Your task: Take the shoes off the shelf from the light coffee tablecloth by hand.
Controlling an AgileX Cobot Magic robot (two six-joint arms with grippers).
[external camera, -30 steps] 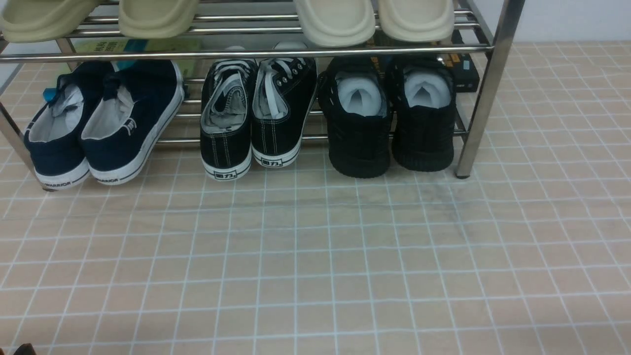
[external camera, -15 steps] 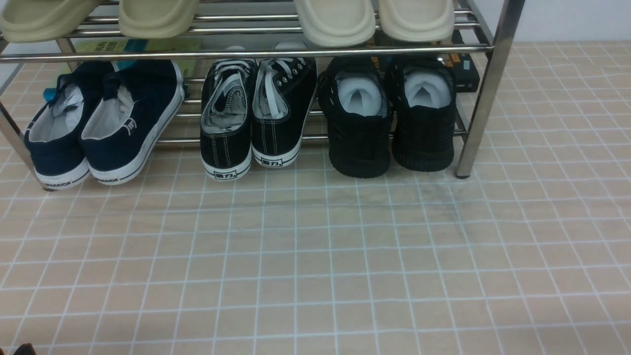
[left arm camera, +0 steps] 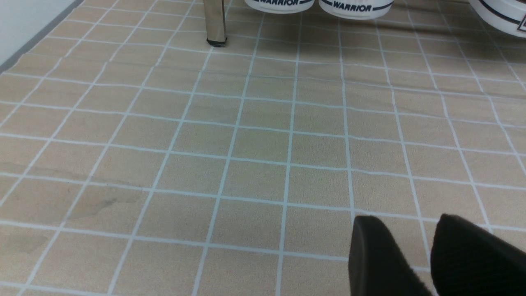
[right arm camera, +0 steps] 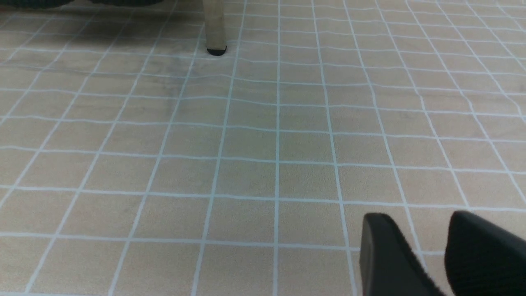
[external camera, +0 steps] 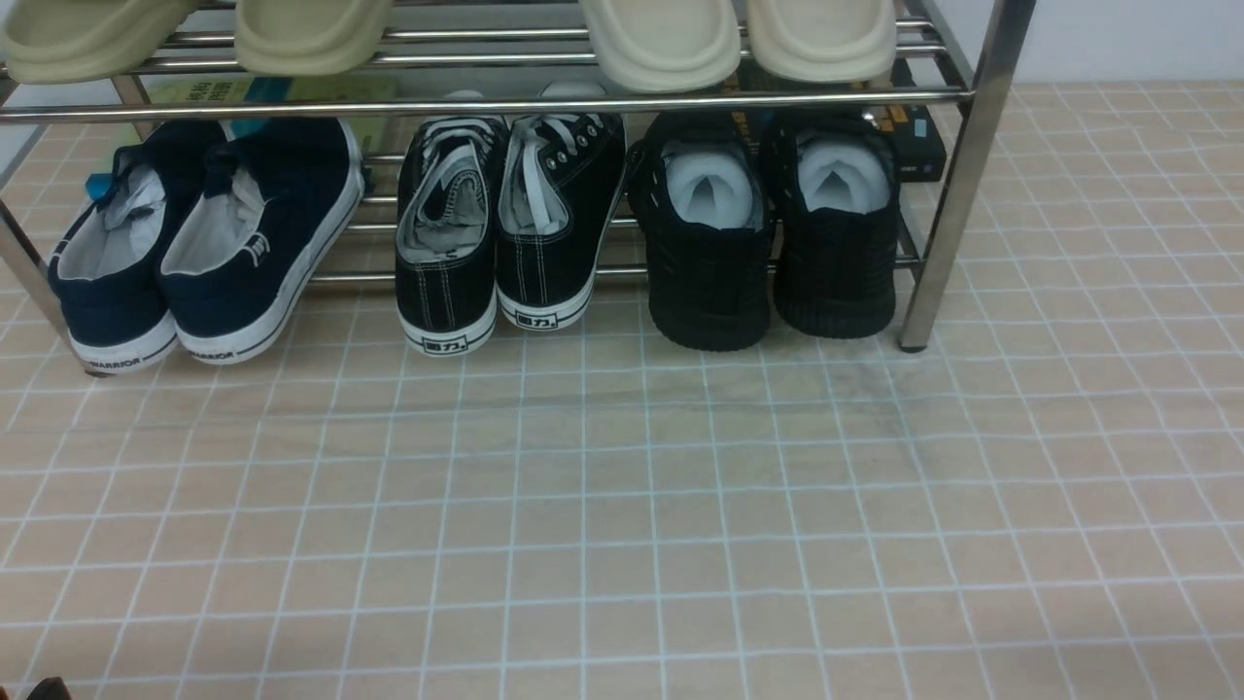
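The pair of all-black knit shoes (external camera: 768,243), with pale stuffing inside, stands heels toward me at the right end of the lower tier of the chrome shelf (external camera: 957,175). The shelf stands on the light coffee tablecloth (external camera: 622,506). Only a fingertip of my left gripper shows in the front view. In the left wrist view my left gripper (left arm camera: 407,224) hangs low over bare cloth, its jaws a little apart with nothing between them. In the right wrist view my right gripper (right arm camera: 417,220) is the same, with the shelf's right leg (right arm camera: 214,24) and the black soles' edge (right arm camera: 33,3) far ahead.
Navy white-soled slip-ons (external camera: 194,243) and black canvas sneakers with white soles (external camera: 505,224) share the lower tier. Cream slippers (external camera: 661,39) lie on the upper tier. A dark box (external camera: 918,136) sits behind the shelf. The shelf's left leg (left arm camera: 215,20) shows in the left wrist view.
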